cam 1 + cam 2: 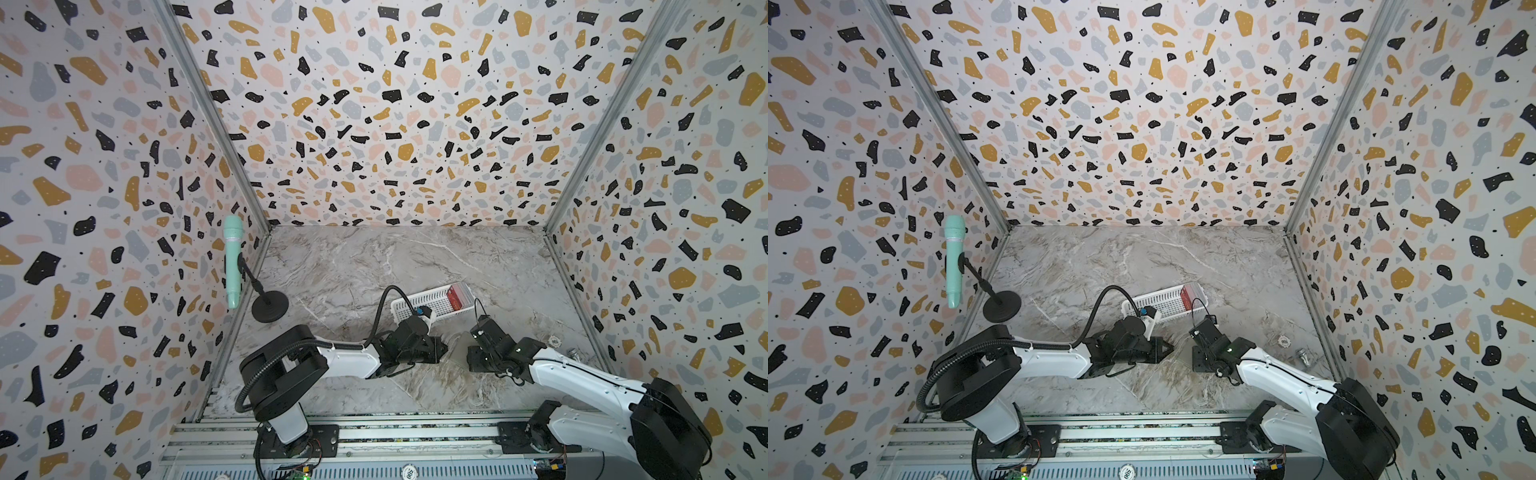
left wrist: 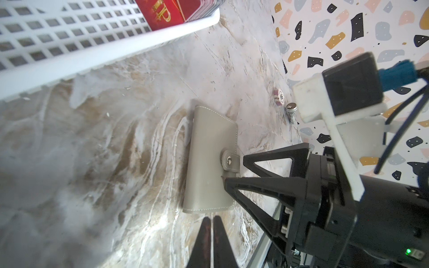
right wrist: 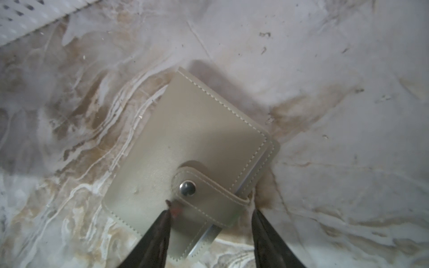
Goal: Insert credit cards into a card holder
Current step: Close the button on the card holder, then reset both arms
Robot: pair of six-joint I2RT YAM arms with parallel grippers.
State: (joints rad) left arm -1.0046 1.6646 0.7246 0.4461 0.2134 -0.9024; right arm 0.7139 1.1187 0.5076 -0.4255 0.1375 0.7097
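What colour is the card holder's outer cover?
The card holder is grey-taupe with pale stitching; clearest in the right wrist view.

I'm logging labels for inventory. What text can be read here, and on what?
"VIP", gold, first letter partly cut off: top red credit card in the white basket.
"500", upside down: round token by the front rail.
Print on the chip on the table: too small to read.
On the card holder: none.
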